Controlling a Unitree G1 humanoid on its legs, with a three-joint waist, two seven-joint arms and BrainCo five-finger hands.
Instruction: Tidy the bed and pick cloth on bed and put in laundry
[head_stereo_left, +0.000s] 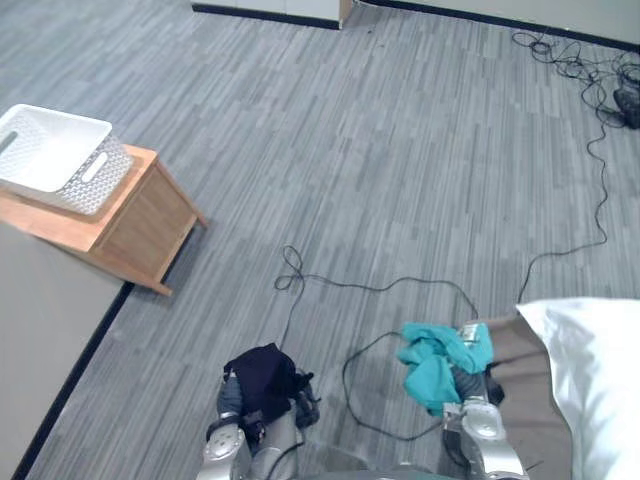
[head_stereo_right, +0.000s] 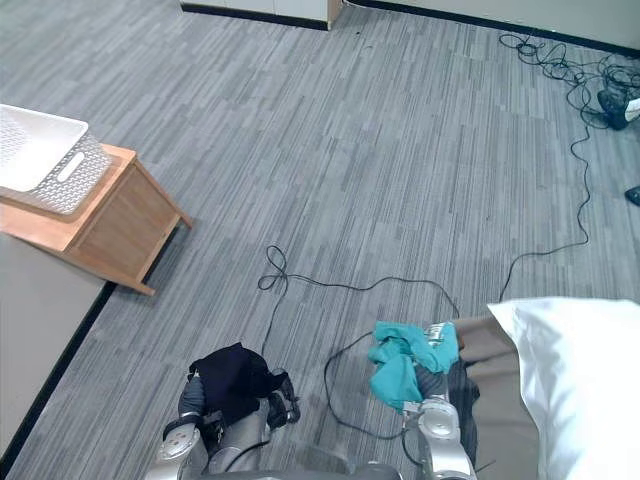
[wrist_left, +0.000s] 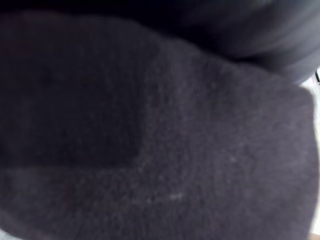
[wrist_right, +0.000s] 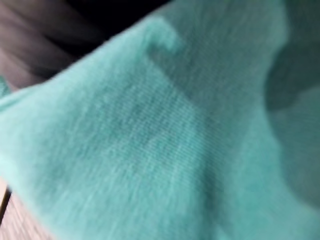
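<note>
Left hand (head_stereo_left: 298, 404) carries black cloth (head_stereo_left: 262, 372), right hand (head_stereo_left: 466, 378) teal cloth (head_stereo_left: 432, 362); both grips are hidden, I cannot tell. Walk steadily to the laundry basket (head_stereo_left: 95, 170).

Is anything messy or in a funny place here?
Nothing is spilled or broken. The odd bit: a black cloth drapes over the left hand and a teal cloth over the right hand, while the white basket sits apart on the wooden table.

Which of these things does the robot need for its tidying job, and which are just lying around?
For the job: black cloth, teal cloth, white basket (probably the laundry), bed, white pillow.
Just lying about: wooden side table under the basket, tangled cables by the far wall.
</note>
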